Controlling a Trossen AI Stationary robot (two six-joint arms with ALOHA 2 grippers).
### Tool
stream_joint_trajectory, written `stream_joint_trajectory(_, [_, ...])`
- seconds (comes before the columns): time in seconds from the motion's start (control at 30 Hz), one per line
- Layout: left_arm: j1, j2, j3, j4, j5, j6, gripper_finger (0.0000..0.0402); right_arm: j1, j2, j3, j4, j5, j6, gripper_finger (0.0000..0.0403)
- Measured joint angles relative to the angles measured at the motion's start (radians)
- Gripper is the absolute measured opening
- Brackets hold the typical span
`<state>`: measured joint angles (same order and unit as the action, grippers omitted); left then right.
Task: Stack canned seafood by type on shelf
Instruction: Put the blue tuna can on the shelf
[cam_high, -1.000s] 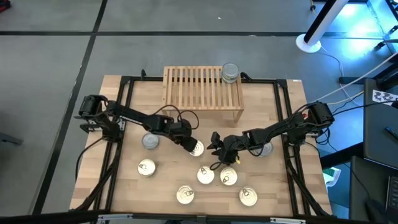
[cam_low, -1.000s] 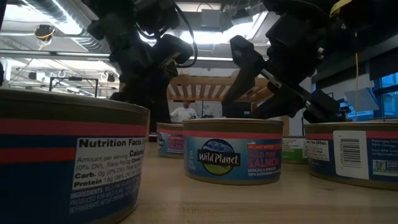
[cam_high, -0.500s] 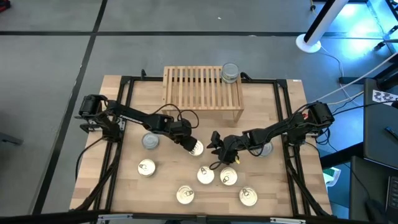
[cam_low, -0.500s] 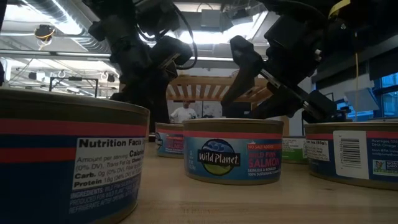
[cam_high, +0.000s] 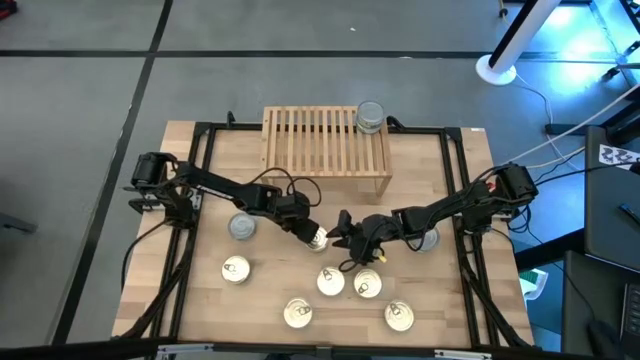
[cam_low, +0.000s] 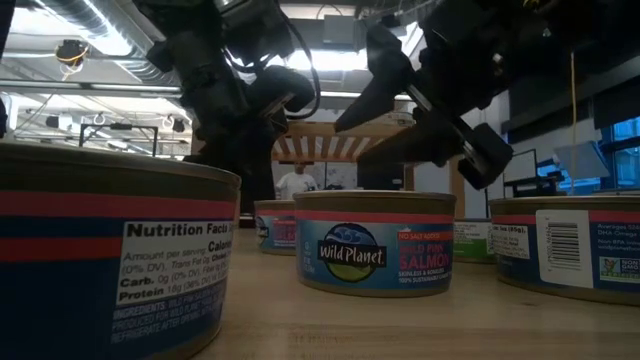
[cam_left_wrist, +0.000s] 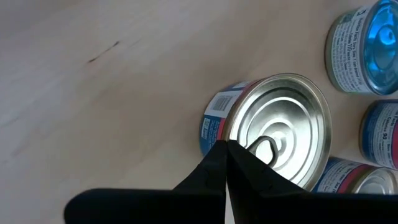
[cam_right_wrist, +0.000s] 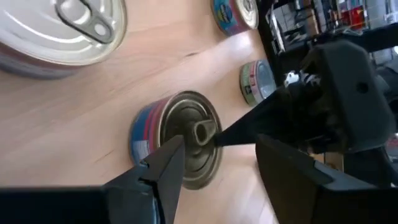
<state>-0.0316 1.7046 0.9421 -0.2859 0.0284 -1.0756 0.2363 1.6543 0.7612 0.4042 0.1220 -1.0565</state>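
A pull-tab can stands flat on the table's middle. My left gripper is shut, with its tips on the can's lid. My right gripper hovers open just right of the can, its fingers higher than the lid, touching nothing. The slatted wooden shelf stands at the far edge, with one grey-lidded can on its right far corner. More cans lie loose: a grey-lidded one at the left and several pull-tab ones near the front. My left gripper sets its shut fingertips on the can's lid at the pull tab's ring. The fingers slant down from the table's left side. Whether the tips are under the ring or only against it, I cannot tell. The can rests upright on the table.
A can lies partly under my right arm at the right. Black frame rails run along the table's left, right and far sides. Bare wood lies between the shelf and the grippers.
My right gripper has tipped its fingers up toward level and edged a little toward the left gripper and the can, staying open. The can and my left gripper have kept their place.
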Motion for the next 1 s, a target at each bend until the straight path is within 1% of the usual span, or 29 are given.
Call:
stream_joint_trajectory(0.3, [0.002,0.003,-0.002,0.020,0.017,0.000,0.0000,-0.001,0.000,0.000,-0.011,-0.009,0.001,0.0200])
stream_joint_trajectory(0.67, [0.012,0.014,-0.003,0.041,0.040,-0.001,0.0000,-0.001,0.000,0.000,-0.147,-0.009,0.004,0.0200])
stream_joint_trajectory(1.0, [0.014,0.027,-0.003,0.039,0.035,0.001,0.0000,0.000,0.000,-0.001,-0.137,-0.012,0.003,0.0200])
